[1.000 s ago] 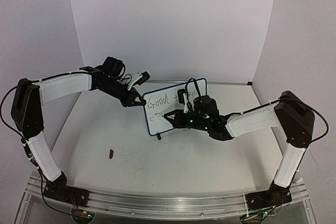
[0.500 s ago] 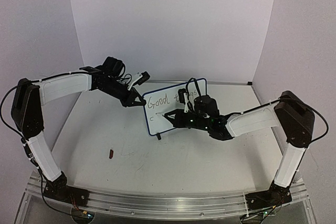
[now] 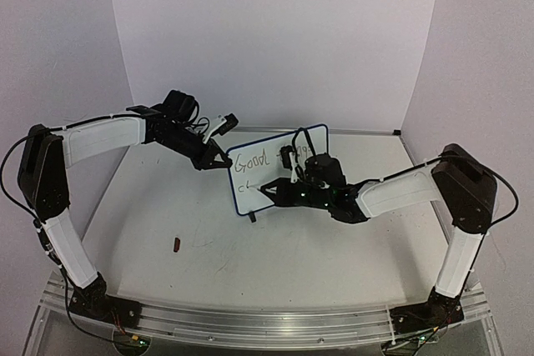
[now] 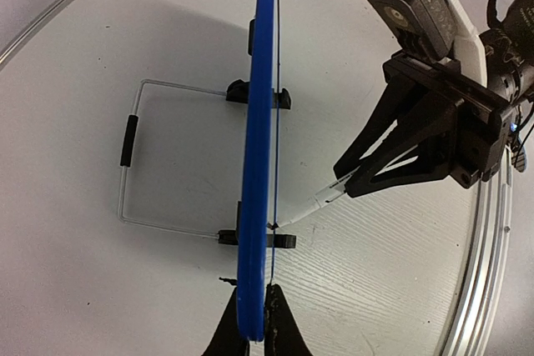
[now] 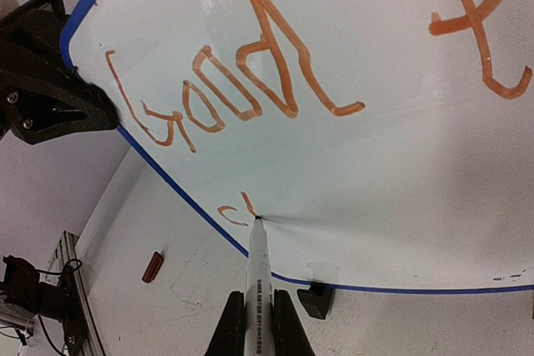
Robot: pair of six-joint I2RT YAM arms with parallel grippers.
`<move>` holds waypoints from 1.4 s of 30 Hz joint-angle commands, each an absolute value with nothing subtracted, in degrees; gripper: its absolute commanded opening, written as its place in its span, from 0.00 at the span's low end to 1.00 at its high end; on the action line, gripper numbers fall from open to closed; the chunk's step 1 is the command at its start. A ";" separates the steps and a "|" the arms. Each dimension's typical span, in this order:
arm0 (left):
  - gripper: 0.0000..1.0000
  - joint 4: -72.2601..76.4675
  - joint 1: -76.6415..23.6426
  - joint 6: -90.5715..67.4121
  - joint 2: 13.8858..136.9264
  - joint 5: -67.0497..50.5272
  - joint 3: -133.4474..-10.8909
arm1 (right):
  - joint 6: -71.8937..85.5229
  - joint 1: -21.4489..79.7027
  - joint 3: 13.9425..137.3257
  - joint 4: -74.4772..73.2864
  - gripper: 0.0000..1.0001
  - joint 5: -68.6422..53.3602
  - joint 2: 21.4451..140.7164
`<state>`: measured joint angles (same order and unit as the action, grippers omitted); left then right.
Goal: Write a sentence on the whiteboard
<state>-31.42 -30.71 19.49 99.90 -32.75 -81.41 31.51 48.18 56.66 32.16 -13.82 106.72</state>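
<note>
**Marker tip on board, lower line**

The whiteboard (image 3: 259, 171) stands upright on its feet, mid-table (image 3: 292, 248). The left gripper (image 4: 254, 327) is pinched shut on the board's left edge. The right gripper (image 5: 252, 331) is clamped tight on a marker (image 5: 256, 281), tip touching the board just beside a small "c". The sentence (image 3: 250, 161) reads "Good t…" on top (rest hidden by the right arm). A small reddish piece (image 3: 176, 245) lies well apart.
</note>
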 commanded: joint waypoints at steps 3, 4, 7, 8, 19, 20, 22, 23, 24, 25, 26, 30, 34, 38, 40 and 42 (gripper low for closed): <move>0.00 -36.81 -31.20 22.36 101.69 -26.31 -80.68 | 31.55 47.77 57.02 31.36 0.00 -8.60 106.29; 0.00 -36.85 -31.20 22.34 101.69 -26.33 -80.68 | 31.51 47.75 56.84 31.35 0.00 -8.19 105.97; 0.00 -36.84 -31.20 22.32 101.69 -26.37 -80.68 | 31.44 47.74 56.55 31.32 0.00 -7.37 105.20; 0.00 -36.85 -31.20 22.32 101.69 -26.35 -80.68 | 31.36 47.71 56.53 31.35 0.00 -7.22 104.89; 0.00 -36.83 -31.21 22.32 101.78 -26.27 -80.68 | 30.61 47.76 56.95 31.17 0.00 -7.03 102.95; 0.00 -36.83 -31.27 22.34 101.78 -26.28 -80.68 | 30.59 47.76 56.92 31.19 0.00 -7.02 102.84; 0.00 -36.84 -31.24 22.34 101.78 -26.28 -80.68 | 30.42 47.75 56.94 31.05 0.00 -7.22 102.58; 0.00 -36.85 -31.27 22.33 101.78 -26.28 -80.68 | 30.34 47.75 56.99 31.05 0.00 -7.36 102.50; 0.00 -36.84 -31.25 22.34 101.78 -26.28 -80.70 | 30.19 47.76 57.12 30.98 0.00 -7.63 102.48; 0.00 -36.83 -31.27 22.34 101.78 -26.29 -80.69 | 30.11 47.78 57.34 30.87 0.00 -8.03 102.50; 0.00 -36.83 -31.28 22.35 101.78 -26.31 -80.69 | 29.99 47.80 57.62 30.76 0.00 -8.49 102.62; 0.00 -36.84 -31.29 22.32 101.78 -26.33 -80.68 | 29.63 47.77 59.08 30.17 0.00 -10.10 103.64; 0.00 -36.84 -31.31 22.35 101.86 -26.26 -80.67 | 29.62 47.76 60.20 30.03 0.00 -11.10 104.70; 0.00 -36.87 -31.33 22.34 101.87 -26.27 -80.68 | 29.71 47.80 60.94 30.02 0.00 -11.69 105.38; 0.00 -36.89 -31.34 22.33 101.87 -26.27 -80.68 | 29.71 47.77 61.22 29.99 0.00 -11.82 105.70; 0.00 -36.86 -31.31 22.33 101.87 -26.22 -80.68 | 29.78 47.78 61.41 30.03 0.00 -11.96 106.01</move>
<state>-31.42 -30.74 19.49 99.90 -32.75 -81.41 30.26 48.18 58.76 28.42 -12.46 104.74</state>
